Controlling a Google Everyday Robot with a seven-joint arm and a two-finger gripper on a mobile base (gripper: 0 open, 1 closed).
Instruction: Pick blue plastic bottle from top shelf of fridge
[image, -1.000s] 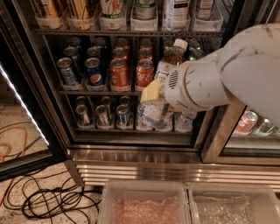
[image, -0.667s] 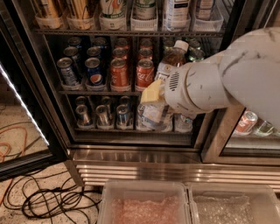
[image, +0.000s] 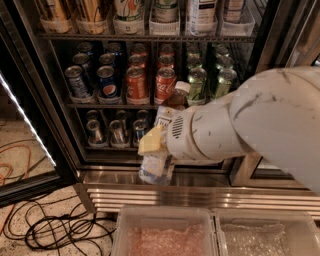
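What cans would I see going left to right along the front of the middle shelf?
Dark blue can, Pepsi can, orange can, Coca-Cola can, green can, second green can. Below them, the gripper holds the blue plastic bottle, tilted, before the fridge.

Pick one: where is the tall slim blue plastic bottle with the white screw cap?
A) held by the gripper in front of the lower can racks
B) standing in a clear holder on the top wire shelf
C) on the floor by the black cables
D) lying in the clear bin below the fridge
A: the tall slim blue plastic bottle hangs tilted in the shut gripper, well below the top shelf and in front of the soda cans.
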